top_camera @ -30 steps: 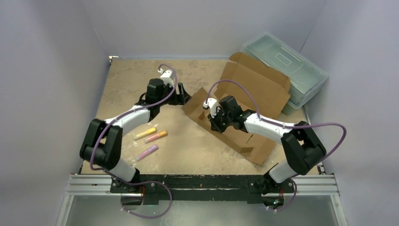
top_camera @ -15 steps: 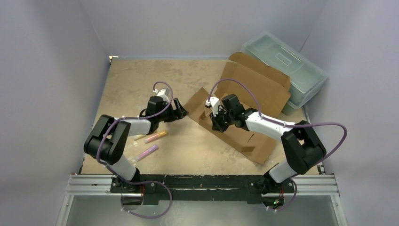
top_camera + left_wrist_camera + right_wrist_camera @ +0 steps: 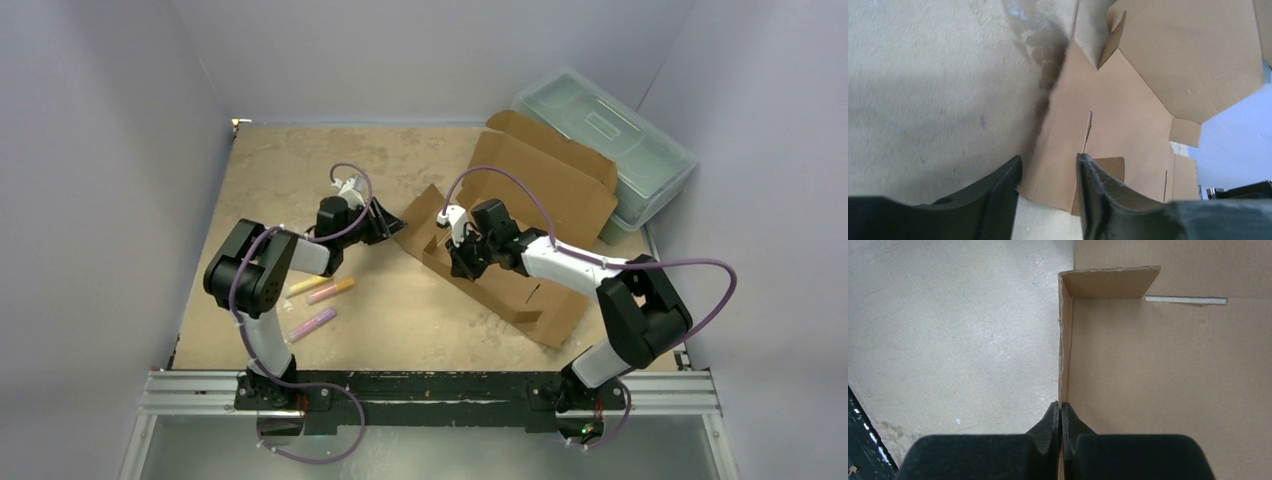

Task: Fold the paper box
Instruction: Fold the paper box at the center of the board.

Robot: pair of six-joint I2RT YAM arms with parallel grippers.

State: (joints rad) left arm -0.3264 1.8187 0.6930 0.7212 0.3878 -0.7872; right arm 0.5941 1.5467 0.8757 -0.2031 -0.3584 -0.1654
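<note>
Right wrist: right tool point(image 3: 1061, 407) clamps paper box point(image 3: 1168, 380) wall.

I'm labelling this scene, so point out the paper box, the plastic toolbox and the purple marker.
paper box point(image 3: 545, 185): top external view, on its large far panel.
plastic toolbox point(image 3: 603, 128): top external view, on its lid.
purple marker point(image 3: 312, 323): top external view, middle of its barrel.

The paper box point(image 3: 535, 195) sprawls over the right half of the table point(image 3: 290, 160), a lidded bin point(image 3: 605, 140) just behind it in the far right corner. The left gripper point(image 3: 390, 228) sits at the box's left corner, the right gripper point(image 3: 453, 262) on its near wall. Three sticks point(image 3: 330, 291) lie further left.
</note>
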